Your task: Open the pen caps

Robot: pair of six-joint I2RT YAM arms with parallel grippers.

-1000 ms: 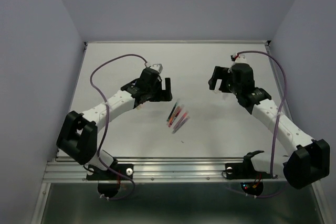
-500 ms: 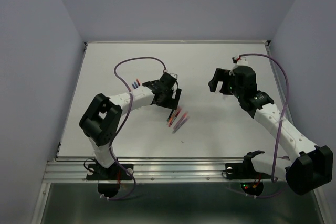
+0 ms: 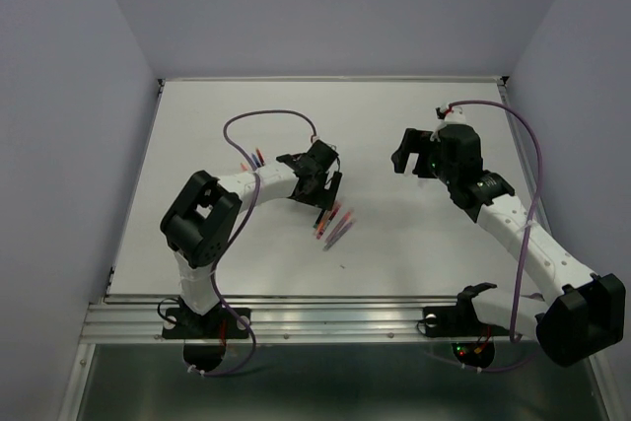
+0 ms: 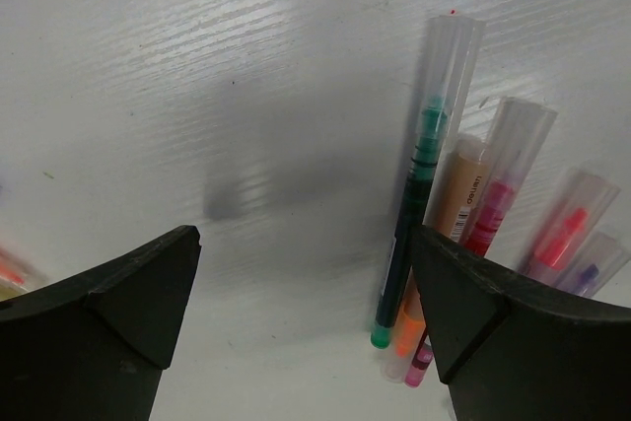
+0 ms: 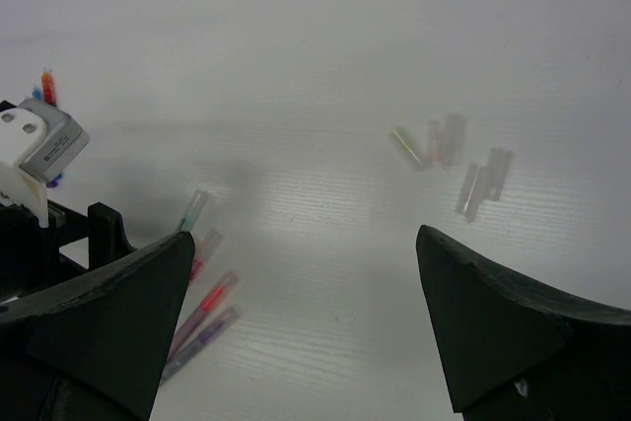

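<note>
A bunch of thin pens [image 3: 333, 224] lies mid-table. In the left wrist view the green pen [image 4: 412, 214], an orange one [image 4: 455, 184] and a pink one [image 4: 498, 206] lie side by side, with red [image 4: 562, 240] and purple [image 4: 592, 275] ones further right. Each carries a clear cap [image 4: 451, 61] over its tip and a small coloured end piece [image 4: 381, 337]. My left gripper [image 3: 325, 194] [image 4: 304, 263] hangs open just over them; the green pen lies by its right finger. My right gripper [image 3: 406, 152] [image 5: 306, 244] is open, off to the right, holding nothing.
A few red and blue pens [image 3: 256, 157] lie left of the left wrist. In the right wrist view several loose clear tubes [image 5: 442, 140] [image 5: 483, 182] lie on the white table [image 3: 414, 244]. The back and side walls stand close to its edges.
My left arm has turned its gripper and lowered it over the bunch of pens. The right arm shifted slightly a second ago and has held still since.
</note>
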